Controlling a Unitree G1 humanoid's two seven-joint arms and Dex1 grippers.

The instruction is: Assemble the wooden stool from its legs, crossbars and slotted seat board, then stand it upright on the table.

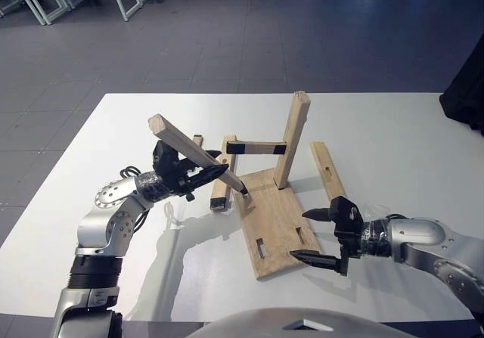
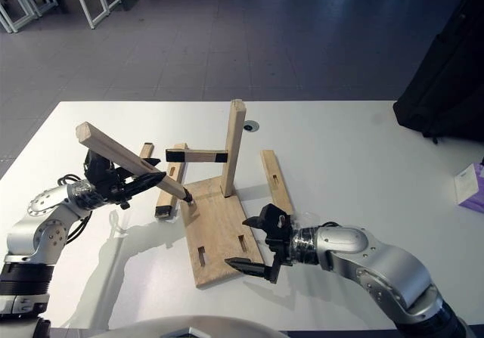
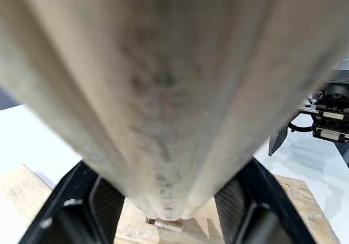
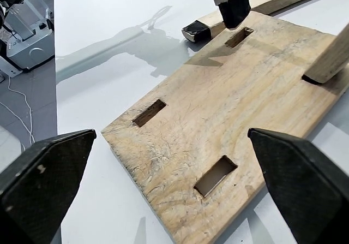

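Observation:
The slotted seat board (image 1: 274,218) lies flat on the white table (image 1: 393,141). One wooden leg (image 1: 293,137) stands upright in a far slot, with a black-tipped crossbar (image 1: 255,148) sticking out from it. My left gripper (image 1: 198,178) is shut on a second leg (image 1: 195,151), tilted, its black-tipped lower end (image 4: 233,6) just above a slot (image 4: 239,36) near the board's left edge. My right gripper (image 1: 316,236) stands open at the board's near right corner, its fingertips (image 4: 46,170) either side of that corner (image 4: 180,189).
Two more wooden pieces lie on the table: one (image 1: 223,172) left of the board, behind the held leg, and one (image 1: 327,169) to its right. A small piece (image 1: 197,139) lies further back. Cables (image 1: 175,215) trail near my left arm.

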